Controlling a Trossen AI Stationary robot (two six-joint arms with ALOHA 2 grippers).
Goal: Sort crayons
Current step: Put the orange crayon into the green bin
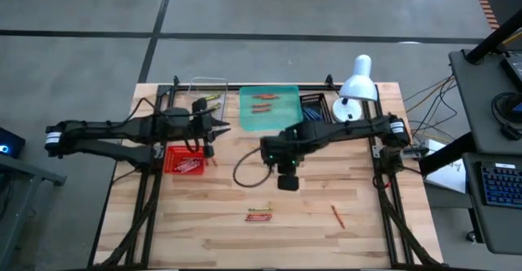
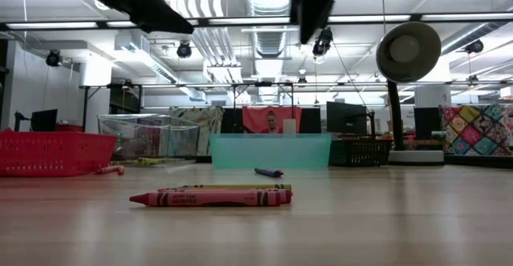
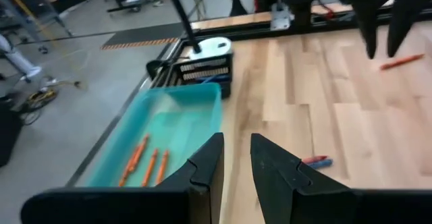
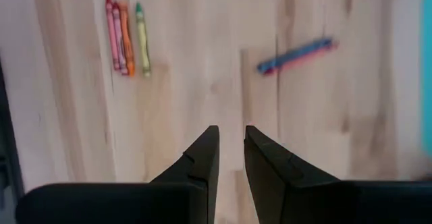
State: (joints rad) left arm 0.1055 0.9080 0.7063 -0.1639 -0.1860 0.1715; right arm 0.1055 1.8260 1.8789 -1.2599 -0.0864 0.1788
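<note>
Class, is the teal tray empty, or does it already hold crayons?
Not empty: the teal tray holds four orange crayons lying on its floor, seen from the left wrist.

Crayons (image 1: 259, 215): loose sticks lying flat, well apart from the teal tray (image 1: 287, 122); orange ones (image 1: 263, 102) inside it.

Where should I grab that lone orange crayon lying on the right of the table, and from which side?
Grip the orange crayon at its middle, coming straight down from above. It lies flat on the table on a slant, with nothing beside it, so turn the fingers to close across its thin width. The right hand looks nearer.
</note>
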